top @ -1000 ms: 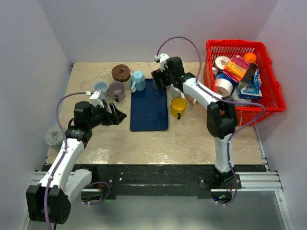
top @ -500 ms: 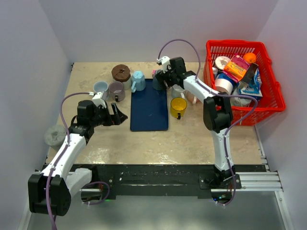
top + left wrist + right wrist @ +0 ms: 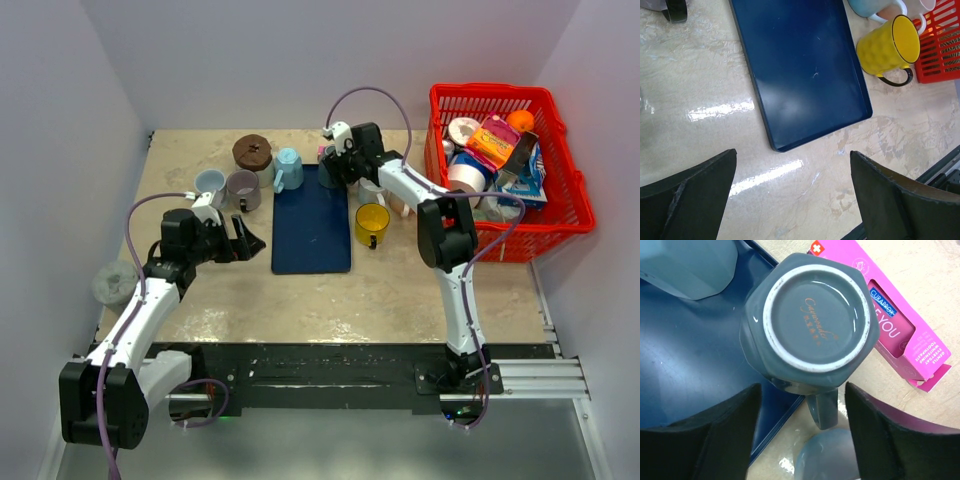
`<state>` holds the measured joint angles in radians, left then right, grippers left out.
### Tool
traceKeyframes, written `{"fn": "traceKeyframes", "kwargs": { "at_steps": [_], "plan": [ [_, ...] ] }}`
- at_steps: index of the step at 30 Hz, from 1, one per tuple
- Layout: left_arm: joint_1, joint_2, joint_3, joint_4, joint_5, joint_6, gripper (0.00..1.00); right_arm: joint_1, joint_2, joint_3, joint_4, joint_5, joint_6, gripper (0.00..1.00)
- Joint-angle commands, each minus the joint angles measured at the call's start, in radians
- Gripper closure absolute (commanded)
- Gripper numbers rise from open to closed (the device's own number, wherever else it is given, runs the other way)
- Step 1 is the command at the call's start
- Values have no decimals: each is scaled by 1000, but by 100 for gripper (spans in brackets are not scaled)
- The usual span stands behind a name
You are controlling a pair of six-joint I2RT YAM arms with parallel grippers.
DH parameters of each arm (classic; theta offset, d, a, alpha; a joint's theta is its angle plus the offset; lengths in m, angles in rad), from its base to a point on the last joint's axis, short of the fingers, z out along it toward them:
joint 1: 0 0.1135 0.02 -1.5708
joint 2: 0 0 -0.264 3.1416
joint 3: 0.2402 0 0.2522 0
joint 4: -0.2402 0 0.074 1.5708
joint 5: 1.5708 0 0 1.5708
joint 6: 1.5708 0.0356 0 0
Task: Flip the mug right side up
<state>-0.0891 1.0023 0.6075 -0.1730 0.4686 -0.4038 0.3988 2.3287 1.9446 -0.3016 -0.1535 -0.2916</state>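
A dark grey-blue mug [image 3: 812, 315] stands upside down, base up, on the far right corner of the blue tray [image 3: 310, 225]. Its handle [image 3: 822, 410] points toward the bottom of the right wrist view. My right gripper [image 3: 804, 395] hangs over the mug [image 3: 330, 176], open, one finger on each side of the handle, with a gap on both sides. My left gripper [image 3: 792, 155] is wide open over bare table by the tray's near corner [image 3: 780, 145], holding nothing.
A yellow mug [image 3: 372, 222] stands right of the tray, a light blue one [image 3: 288, 168] at its far left corner. Two more mugs [image 3: 243, 188] and a brown lid [image 3: 252, 152] sit further left. A pink box [image 3: 900, 325] lies beside the grey mug. The red basket [image 3: 560, 215] is at right.
The right gripper has settled over the upside-down mug and its fingers have drawn closer together around its handle. The left arm shifted only slightly.
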Motion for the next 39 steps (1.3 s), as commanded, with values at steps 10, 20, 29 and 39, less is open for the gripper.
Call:
{"fn": "traceKeyframes", "kwargs": {
  "at_steps": [10,20,29,39],
  "plan": [
    [9,-1,28,27,13,5,1,6,-60,-47,71,57,-14,53],
    [9,1,29,24,10,6,1,8,-43,-21,61,84,-44,92],
    [9,2,28,24,8,6,1,6,-61,-26,76,86,-31,100],
    [11,1,26,27,13,5,1,8,-253,-98,156,54,143,100]
  ]
}}
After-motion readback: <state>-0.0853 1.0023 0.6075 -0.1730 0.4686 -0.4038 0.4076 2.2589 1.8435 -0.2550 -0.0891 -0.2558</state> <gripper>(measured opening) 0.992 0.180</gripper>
